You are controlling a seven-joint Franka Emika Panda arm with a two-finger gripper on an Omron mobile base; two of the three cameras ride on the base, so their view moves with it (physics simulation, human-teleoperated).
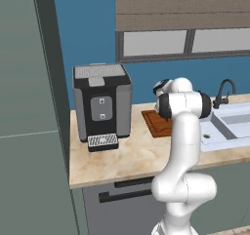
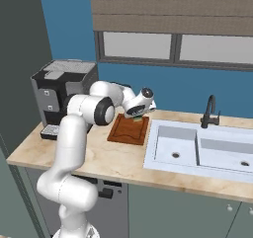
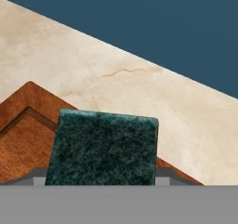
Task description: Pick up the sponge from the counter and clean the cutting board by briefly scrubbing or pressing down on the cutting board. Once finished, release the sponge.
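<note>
The sponge is held in the gripper, whose jaws are closed on its two sides; in the hand view the dark green scrub face of the sponge is turned to the camera and covers the lower middle of the picture, and the grey finger tips show at its lower left and right sides. Under the sponge lies the cutting board, reddish-brown wood with a groove just inside its edge, and one corner of the board points up in the hand view. In the right base view the gripper is over the far end of the cutting board, near the blue wall, and a small green piece shows under the hand; I cannot tell if the sponge touches the wood or is just above it. The board lies flat on the counter, between the black and grey coffee machine on its left and the pale sink on its right, and its right edge is just beside the sink rim. A dark faucet stands behind the sink. In the left base view the white arm covers most of the cutting board, and the counter runs above grey cabinet fronts
</note>
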